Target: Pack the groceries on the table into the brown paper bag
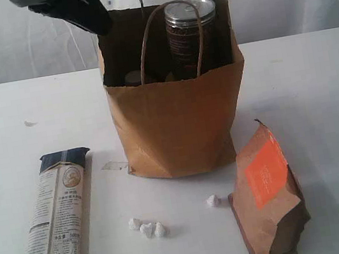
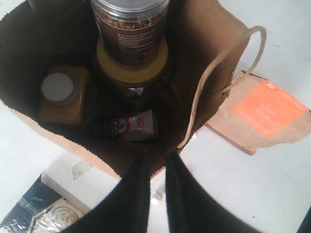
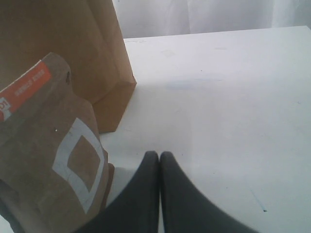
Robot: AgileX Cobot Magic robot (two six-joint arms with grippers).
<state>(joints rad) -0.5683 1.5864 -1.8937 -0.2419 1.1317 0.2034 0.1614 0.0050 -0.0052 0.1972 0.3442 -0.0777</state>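
Beside bag (image 1: 182,125), pasta packet (image 1: 56,228) lengthwise near-to-far, left jaws barely apart, right jaws together

Beyond right fingers (image 3: 141,194), white table (image 3: 218,121) runs to creased white cloth backdrop (image 3: 218,14); soft even light, faint shadows.

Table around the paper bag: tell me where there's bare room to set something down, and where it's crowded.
Widest bare table: right of the brown paper bag, beyond the orange-labelled pouch. Also free: left of the bag, beyond the pasta packet, apart from one small mark. Crowded: the front strip between packet and pouch, dotted with white lumps.
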